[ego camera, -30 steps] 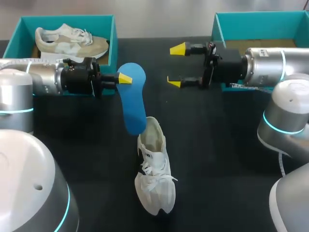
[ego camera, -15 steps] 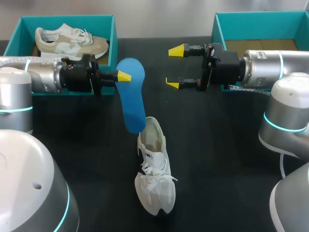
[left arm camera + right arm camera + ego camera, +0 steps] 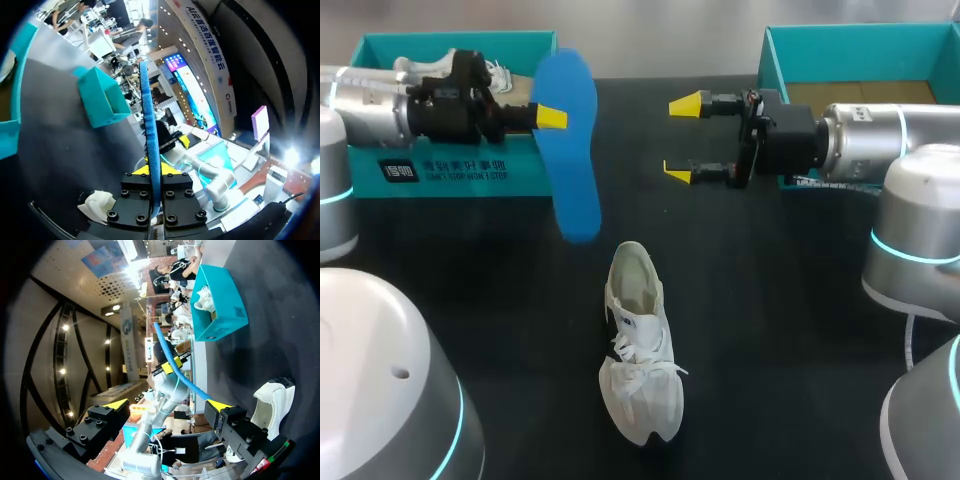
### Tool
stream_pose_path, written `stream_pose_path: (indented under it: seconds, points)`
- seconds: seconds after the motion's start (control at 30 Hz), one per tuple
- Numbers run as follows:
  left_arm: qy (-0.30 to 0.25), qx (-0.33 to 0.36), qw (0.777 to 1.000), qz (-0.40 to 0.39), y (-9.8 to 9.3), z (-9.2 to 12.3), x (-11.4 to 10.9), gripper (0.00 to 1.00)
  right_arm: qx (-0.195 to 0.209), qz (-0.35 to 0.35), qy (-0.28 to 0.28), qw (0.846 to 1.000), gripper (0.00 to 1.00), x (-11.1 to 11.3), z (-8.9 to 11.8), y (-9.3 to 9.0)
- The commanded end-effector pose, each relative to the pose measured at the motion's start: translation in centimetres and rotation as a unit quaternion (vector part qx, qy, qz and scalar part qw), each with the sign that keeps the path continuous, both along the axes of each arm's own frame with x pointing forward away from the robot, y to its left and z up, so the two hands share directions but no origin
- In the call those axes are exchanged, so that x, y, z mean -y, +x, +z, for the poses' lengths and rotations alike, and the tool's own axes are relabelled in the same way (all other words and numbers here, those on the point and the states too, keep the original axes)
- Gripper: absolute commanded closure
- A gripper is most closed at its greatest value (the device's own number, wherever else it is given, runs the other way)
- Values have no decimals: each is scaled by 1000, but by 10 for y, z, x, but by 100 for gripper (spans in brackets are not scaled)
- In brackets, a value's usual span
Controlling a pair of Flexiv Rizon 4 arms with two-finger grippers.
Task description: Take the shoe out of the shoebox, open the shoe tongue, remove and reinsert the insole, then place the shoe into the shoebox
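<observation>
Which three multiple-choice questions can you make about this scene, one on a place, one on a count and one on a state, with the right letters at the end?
1. Where is the blue insole?
A. inside the white shoe
B. flat on the table
C. in the left hand

2. How many teal shoeboxes stand on the table?
A. two
B. one
C. three

3. The right hand is
A. shut on the insole
B. open and empty
C. shut on a lace

1 C: the left hand grips it, clear of the white shoe.
2 A: the left shoebox and the right shoebox.
3 B: its yellow tips stand apart, with nothing between them.
</observation>
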State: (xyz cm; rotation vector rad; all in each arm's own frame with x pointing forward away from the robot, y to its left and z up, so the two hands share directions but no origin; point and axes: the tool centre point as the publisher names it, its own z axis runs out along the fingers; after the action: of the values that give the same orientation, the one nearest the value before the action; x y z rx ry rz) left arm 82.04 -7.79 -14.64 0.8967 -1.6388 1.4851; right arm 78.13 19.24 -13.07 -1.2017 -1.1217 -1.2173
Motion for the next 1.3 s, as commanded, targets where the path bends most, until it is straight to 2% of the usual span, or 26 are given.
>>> stream_pose_path:
  seconds: [0.03, 0.17, 0.23, 0.73, 0.97, 1.03, 1.17, 1.3]
  points:
    - [20, 339, 940, 28, -14, 3, -2, 100, 0, -1, -1, 1000, 0, -2, 0, 0]
    - [21, 427, 902, 50, -18, 4, -3, 100, 0, -1, -1, 1000, 0, -2, 0, 0]
    - [31, 468, 879, 87, -17, 6, -2, 100, 0, -1, -1, 1000, 0, -2, 0, 0]
    - [31, 468, 879, 87, -17, 6, -2, 100, 0, -1, -1, 1000, 0, -2, 0, 0]
    - [22, 580, 811, 76, -21, 17, 2, 100, 0, -1, -1, 1000, 0, -2, 0, 0]
    - [24, 596, 799, 71, -21, 21, 3, 100, 0, -1, -1, 1000, 0, -2, 0, 0]
    - [35, 645, 761, 62, -22, 30, 5, 100, 0, -1, -1, 1000, 0, -2, 0, 0]
    - [37, 679, 731, 58, -19, 37, 8, 100, 0, -1, -1, 1000, 0, -2, 0, 0]
